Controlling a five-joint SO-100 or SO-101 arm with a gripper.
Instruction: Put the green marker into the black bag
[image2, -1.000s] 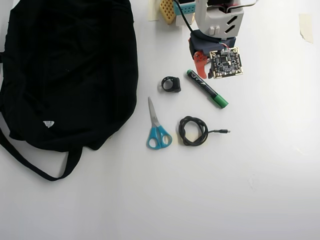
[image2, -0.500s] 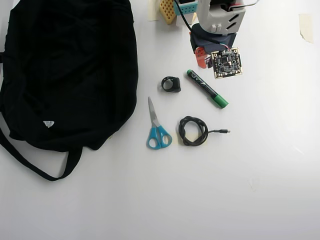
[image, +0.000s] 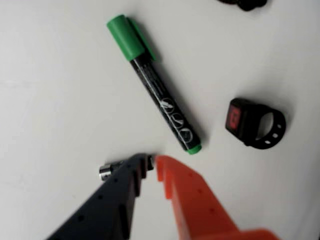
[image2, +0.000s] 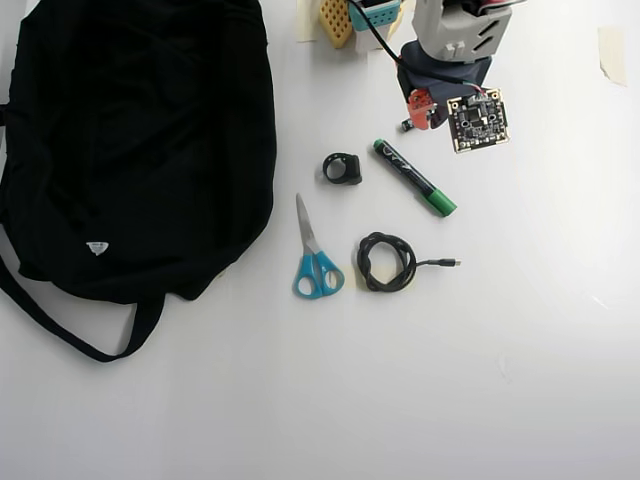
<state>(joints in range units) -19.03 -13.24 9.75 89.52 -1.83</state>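
The green marker (image: 157, 95) lies flat on the white table, black barrel with white lettering, green cap at the far upper left and green end nearest my fingertips. My gripper (image: 151, 160) has a black finger and an orange finger; the tips are nearly together and hold nothing. It sits just short of the marker's green end. In the overhead view the marker (image2: 415, 178) lies diagonally below my gripper (image2: 414, 118). The black bag (image2: 130, 130) fills the left side, with a strap and a small white label.
A small battery (image: 106, 170) lies partly behind my black finger. A black ring-shaped device with a red face (image: 255, 122) sits right of the marker, and left of it in the overhead view (image2: 343, 168). Blue-handled scissors (image2: 315, 255) and a coiled black cable (image2: 385, 262) lie below.
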